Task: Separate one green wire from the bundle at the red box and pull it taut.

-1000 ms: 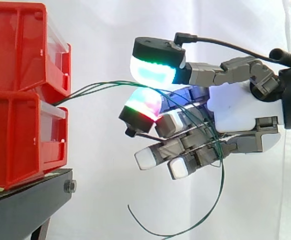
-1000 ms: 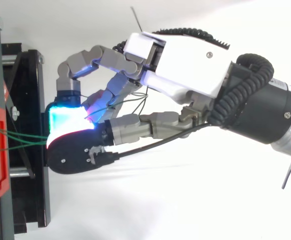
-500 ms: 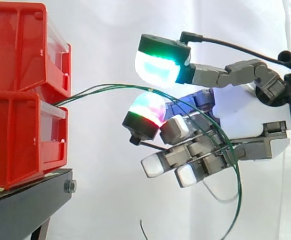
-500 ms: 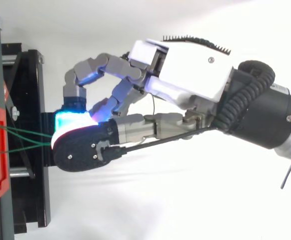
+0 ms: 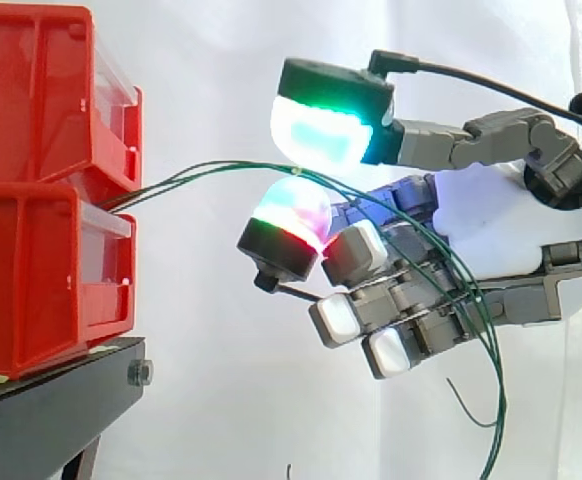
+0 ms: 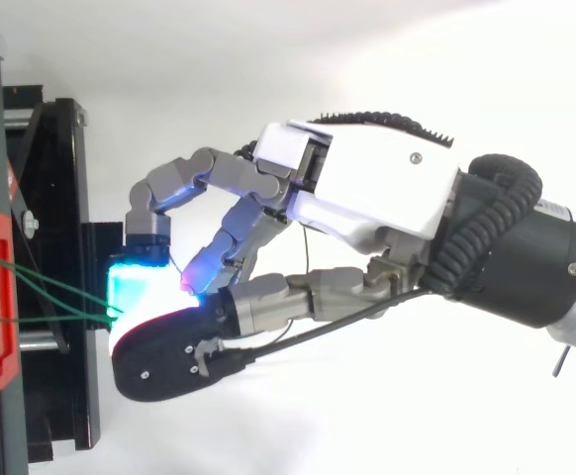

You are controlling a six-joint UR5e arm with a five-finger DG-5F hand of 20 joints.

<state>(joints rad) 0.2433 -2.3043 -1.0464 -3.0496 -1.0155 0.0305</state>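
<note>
Wires [image 5: 229, 167], green, at least two, leaving two red bins [image 5: 31, 280]; hand [image 5: 491, 215] clenched round them.

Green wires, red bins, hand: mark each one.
green wires [image 5: 221, 166], side view, on the span between bins and hand.
red bins [image 5: 31, 270], side view, on the lower bin's side wall.
hand [image 5: 486, 220], side view, on its white palm.

no text, number or sign can be read on the red bins [image 5: 41, 200] or the black stand [image 6: 55, 247] at the left of the frame.
</note>
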